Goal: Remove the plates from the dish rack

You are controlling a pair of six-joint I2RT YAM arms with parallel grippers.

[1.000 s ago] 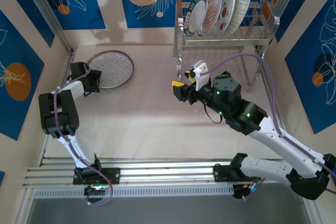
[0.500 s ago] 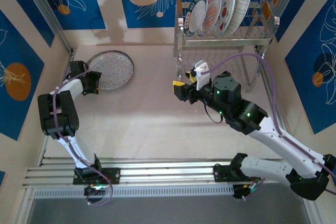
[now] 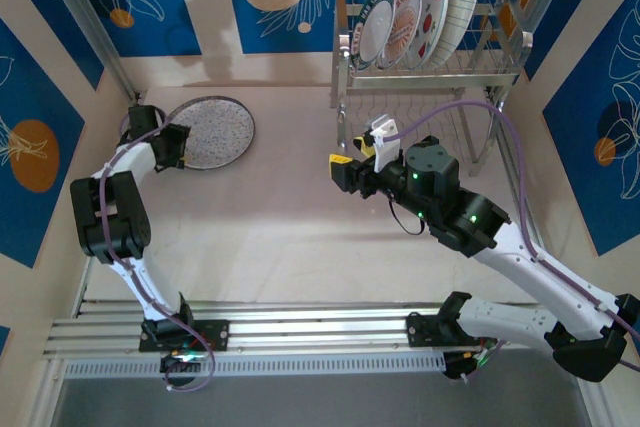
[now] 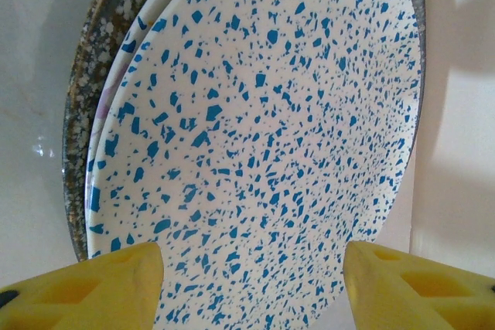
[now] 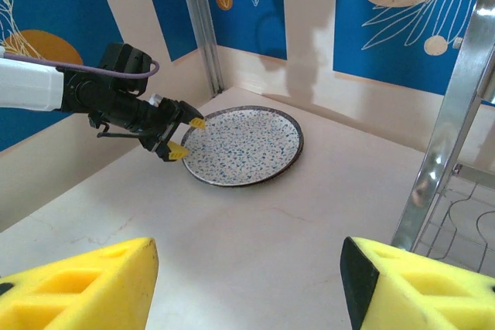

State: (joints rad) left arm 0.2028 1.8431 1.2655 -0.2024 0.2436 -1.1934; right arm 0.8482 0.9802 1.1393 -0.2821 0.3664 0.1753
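Note:
A stack of plates (image 3: 215,130) lies flat on the table at the back left, a blue-speckled white plate (image 4: 263,113) on top, a floral one and a grey speckled one (image 4: 81,106) under it. My left gripper (image 3: 180,147) is open at the stack's left edge, its yellow fingertips (image 4: 93,284) apart over the top plate's rim, holding nothing. The dish rack (image 3: 500,62) stands at the back right with several plates (image 3: 405,25) upright in its upper shelf. My right gripper (image 3: 355,149) hovers open and empty in front of the rack's left leg (image 5: 445,121).
Blue-patterned panels wall in the table on the left, back and right. The rack's wavy lower shelf (image 5: 464,222) holds nothing that I can see. Bare table (image 3: 280,217) stretches between the two arms.
My left gripper has shifted slightly toward the back wall along the stack's left edge. The right arm has not moved.

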